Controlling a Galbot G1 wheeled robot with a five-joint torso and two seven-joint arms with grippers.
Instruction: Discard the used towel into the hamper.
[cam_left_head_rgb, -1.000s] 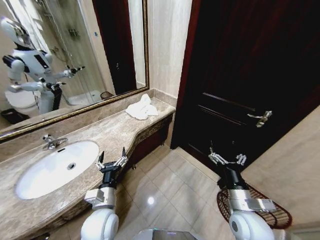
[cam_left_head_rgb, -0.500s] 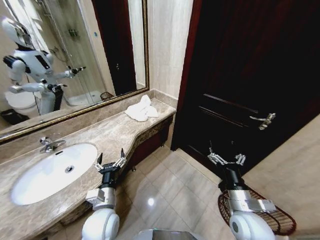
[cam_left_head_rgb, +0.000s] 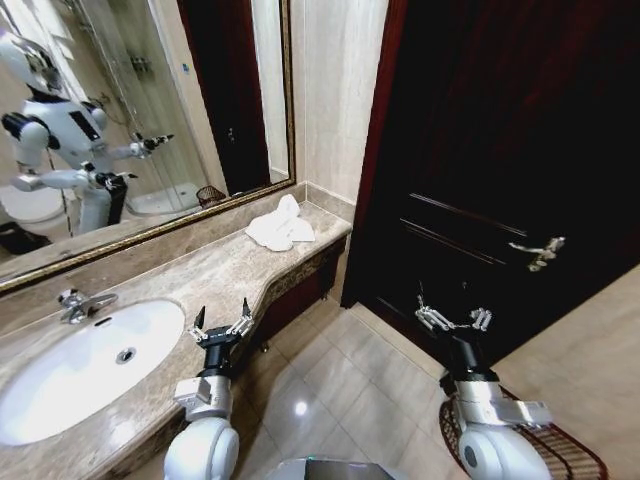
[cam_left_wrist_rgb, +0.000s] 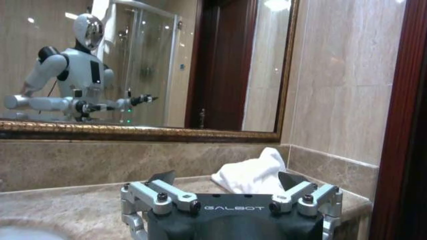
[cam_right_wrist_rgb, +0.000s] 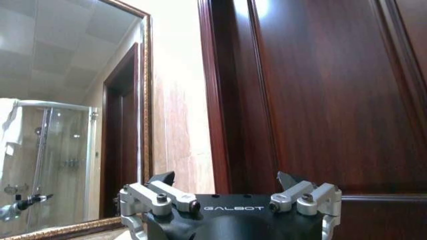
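A crumpled white towel (cam_left_head_rgb: 283, 229) lies at the far end of the marble counter (cam_left_head_rgb: 200, 275), near the corner by the wall; it also lies ahead of my left gripper as the towel (cam_left_wrist_rgb: 250, 174). The dark red-brown wire hamper (cam_left_head_rgb: 560, 447) stands on the floor at the lower right, partly hidden behind my right arm. My left gripper (cam_left_head_rgb: 221, 322) is open, raised beside the counter's front edge, well short of the towel. My right gripper (cam_left_head_rgb: 452, 318) is open in front of the dark door, above the hamper. Both hold nothing.
A white sink (cam_left_head_rgb: 80, 365) with a chrome faucet (cam_left_head_rgb: 75, 303) is set in the counter at left. A gold-framed mirror (cam_left_head_rgb: 140, 110) reflects the robot. A dark wooden door (cam_left_head_rgb: 500, 160) with a lever handle (cam_left_head_rgb: 540, 252) fills the right. Tiled floor (cam_left_head_rgb: 340, 390) lies between.
The sink has shifted left and down in the picture and the door handle right and down, so the camera has moved slightly closer. The grippers keep their pose and the towel stays on the counter.
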